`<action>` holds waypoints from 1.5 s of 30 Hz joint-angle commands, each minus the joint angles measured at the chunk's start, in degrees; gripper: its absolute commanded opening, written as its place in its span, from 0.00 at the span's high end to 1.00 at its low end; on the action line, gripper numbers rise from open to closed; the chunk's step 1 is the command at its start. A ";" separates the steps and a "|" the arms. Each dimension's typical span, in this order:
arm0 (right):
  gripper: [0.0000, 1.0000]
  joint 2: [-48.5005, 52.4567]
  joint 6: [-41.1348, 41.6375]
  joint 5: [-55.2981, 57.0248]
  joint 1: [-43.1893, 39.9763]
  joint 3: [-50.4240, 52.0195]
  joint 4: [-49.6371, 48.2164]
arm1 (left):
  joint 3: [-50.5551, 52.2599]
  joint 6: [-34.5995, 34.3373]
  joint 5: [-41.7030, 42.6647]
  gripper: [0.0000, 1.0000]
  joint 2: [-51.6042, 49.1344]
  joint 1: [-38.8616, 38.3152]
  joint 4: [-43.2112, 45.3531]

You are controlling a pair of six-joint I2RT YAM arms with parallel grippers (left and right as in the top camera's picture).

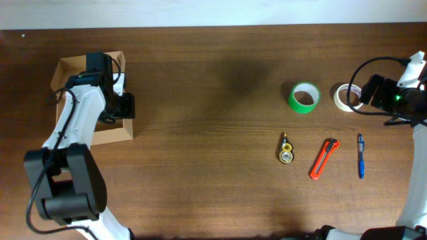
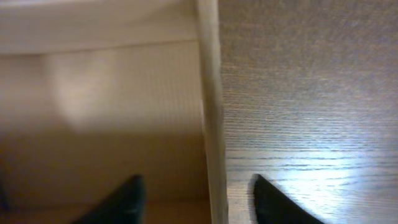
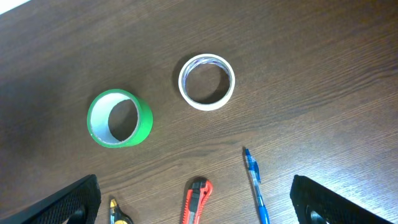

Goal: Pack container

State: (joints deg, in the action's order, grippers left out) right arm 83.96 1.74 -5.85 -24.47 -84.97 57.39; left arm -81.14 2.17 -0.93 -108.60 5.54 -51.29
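Observation:
The tan cardboard container stands open at the far left of the table. My left gripper is open and straddles its right wall, one finger inside the box and one outside over the table, neither touching it. My right gripper is open wide and empty, held above the table at the far right. It is beside a white tape roll. The box interior visible in the left wrist view is bare.
A green tape roll lies left of the white one. Nearer the front lie a small yellow tool, a red box cutter and a blue pen.

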 commanded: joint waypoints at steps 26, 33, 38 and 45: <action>0.01 0.11 -2.38 2.93 -0.37 -1.20 -0.96 | -36.54 -20.65 2.45 0.98 -2.10 -19.12 -14.27; 0.01 0.11 -2.36 3.34 -0.37 -1.20 -0.85 | -36.76 -28.55 1.97 0.98 -5.46 -29.20 -13.68; 0.01 0.11 -2.36 3.34 -0.37 -1.20 -0.68 | -38.34 -28.46 0.52 0.98 -11.56 -37.27 -13.70; 0.01 0.11 -2.36 3.34 -0.37 -1.20 -0.61 | -52.02 -25.92 -5.27 0.98 -23.58 -41.79 -20.70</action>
State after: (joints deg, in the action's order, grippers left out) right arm 83.96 -0.23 -3.46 -24.47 -84.97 56.84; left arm -126.69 -24.62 -0.93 -129.23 -36.05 -70.26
